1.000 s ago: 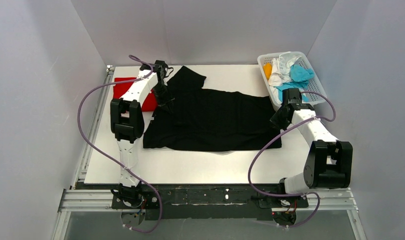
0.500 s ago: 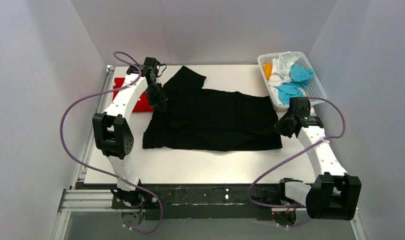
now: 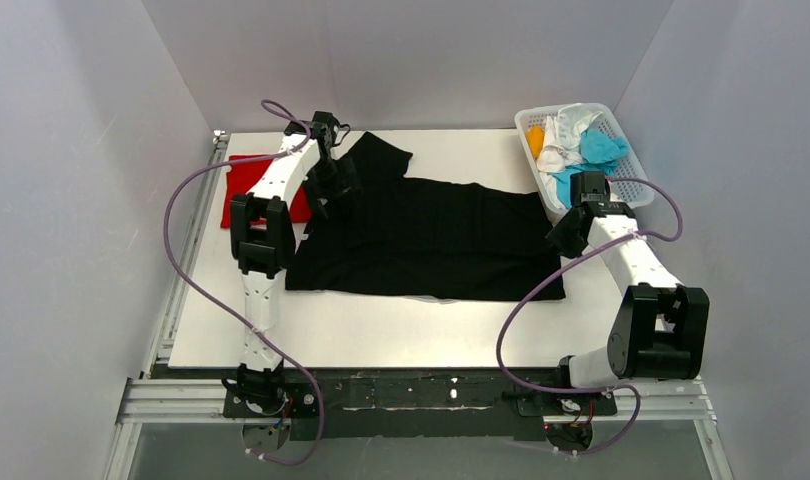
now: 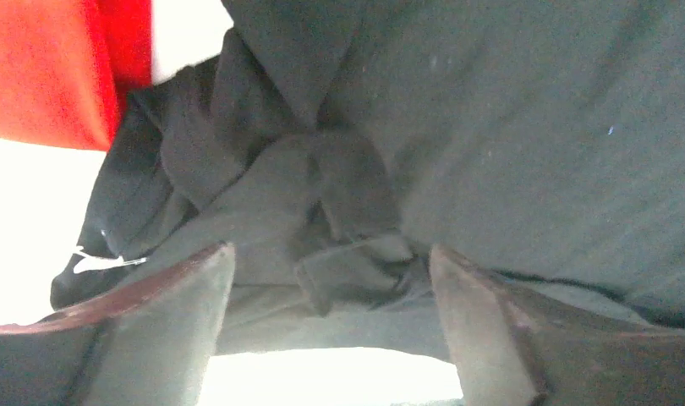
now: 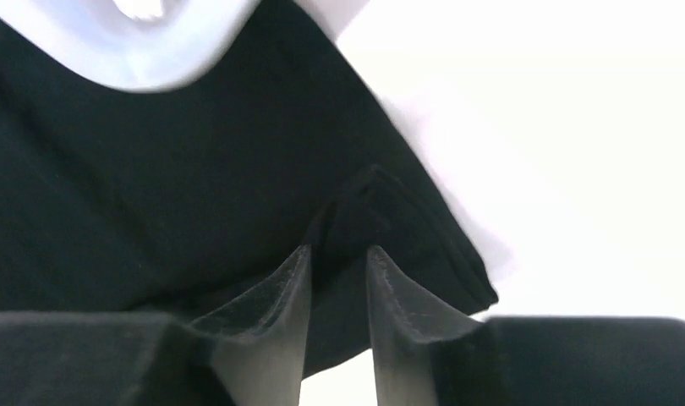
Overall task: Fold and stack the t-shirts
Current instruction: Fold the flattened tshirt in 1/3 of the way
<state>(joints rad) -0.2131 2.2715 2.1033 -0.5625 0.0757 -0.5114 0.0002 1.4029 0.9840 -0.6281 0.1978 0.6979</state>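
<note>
A large black t-shirt lies spread across the middle of the white table. A red t-shirt lies folded at the table's left edge, partly behind my left arm. My left gripper hovers over the black shirt's bunched left side near the red one. Its fingers are wide apart and open, with crumpled black cloth below them and nothing gripped. At the shirt's right edge my right gripper has its fingers a narrow gap apart, open, over a raised fold of black cloth.
A white lattice basket stands at the back right, just behind my right wrist. It holds cyan, white and orange cloths. Grey walls close in the table on three sides.
Both grippers were shut on the black shirt and have now opened, the left wide, the right a little. The left arm has swung right over the shirt; the right has drawn back slightly.
</note>
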